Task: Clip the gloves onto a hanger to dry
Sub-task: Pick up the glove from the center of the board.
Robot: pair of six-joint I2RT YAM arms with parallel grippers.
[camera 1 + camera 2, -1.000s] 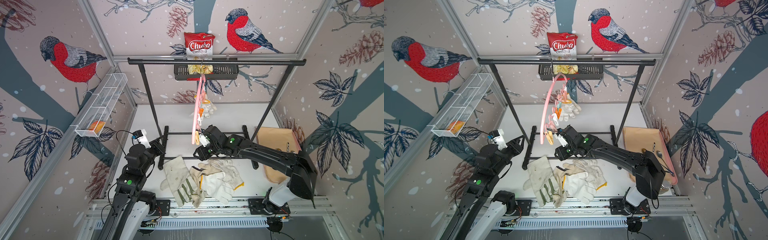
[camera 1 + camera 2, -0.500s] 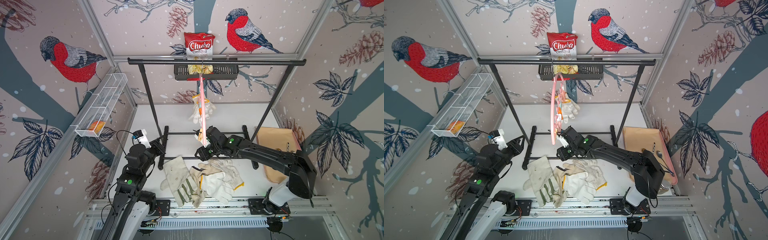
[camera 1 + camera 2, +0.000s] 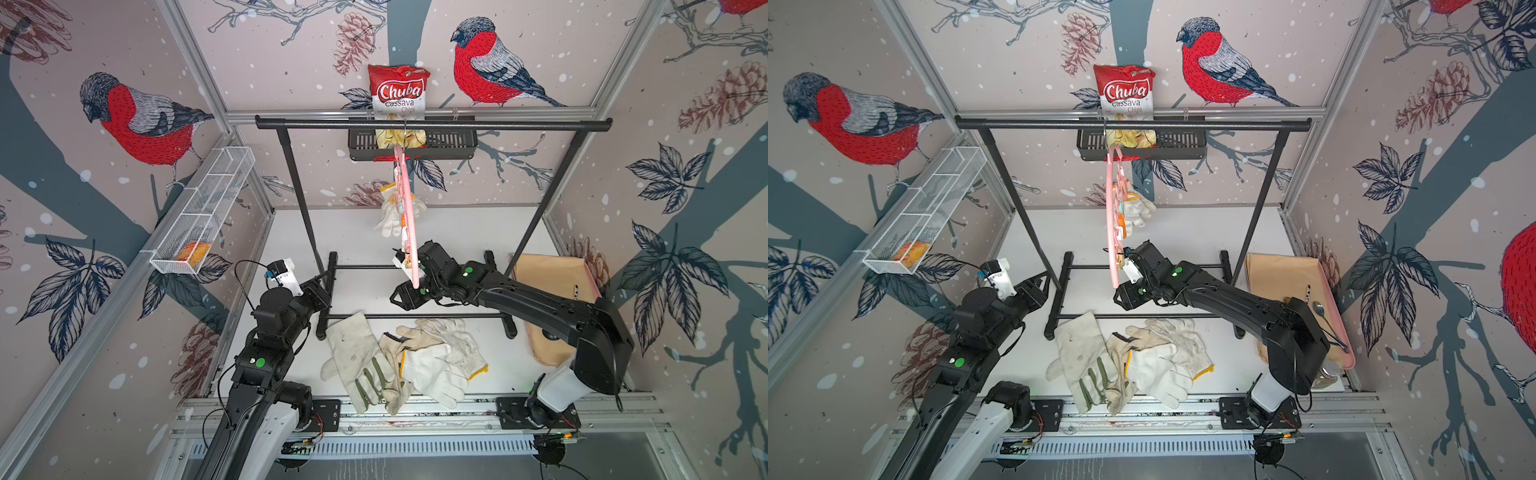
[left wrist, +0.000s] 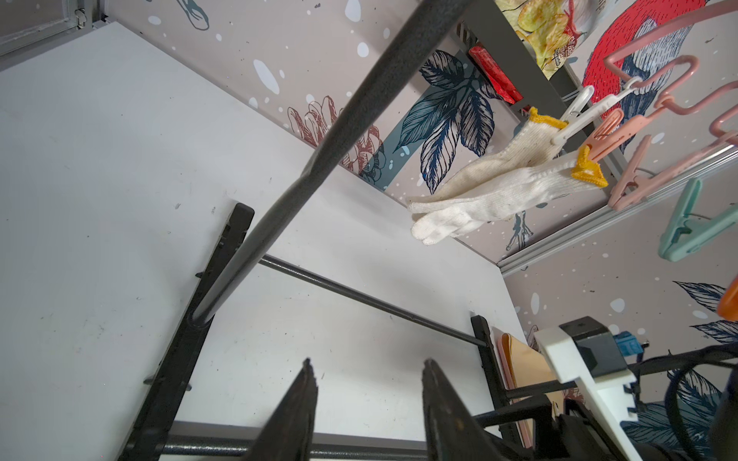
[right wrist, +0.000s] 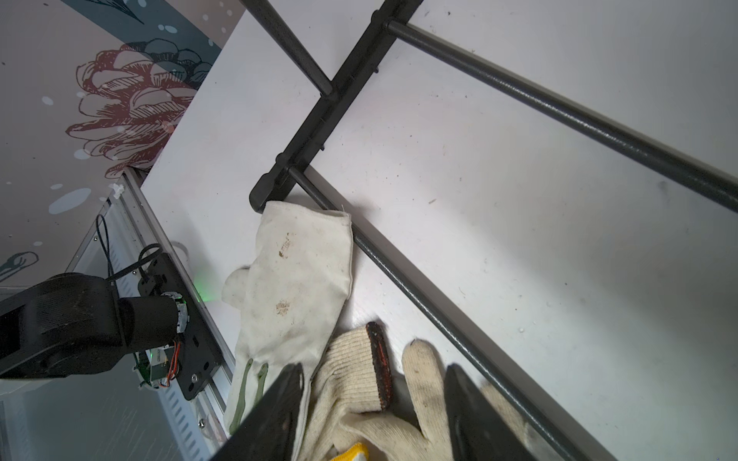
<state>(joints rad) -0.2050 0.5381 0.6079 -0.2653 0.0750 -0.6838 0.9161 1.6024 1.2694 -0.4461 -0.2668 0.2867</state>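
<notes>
In both top views the right pincer (image 3: pixel 404 297) hovers near the loose gloves (image 3: pixel 415 361) on the tabletop (image 3: pixel 457 232), the pink hanger (image 3: pixel 408 232) dangling from the rack (image 3: pixel 498 124) close above its wrist, and the left pincer (image 3: pixel 322 287) sits well apart by a rack leg. The left wrist view shows the left pincer parted midway and empty, two clipped gloves (image 4: pixel 491 191) hanging high beyond it. The right wrist view shows the right pincer wide and empty, a dark-cuffed glove (image 5: pixel 351 375) straight under its gap.

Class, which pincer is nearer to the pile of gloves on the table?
Right. The right pincer hovers open over the far edge of the glove pile; the left pincer sits off to its side, by the rack upright.
</notes>
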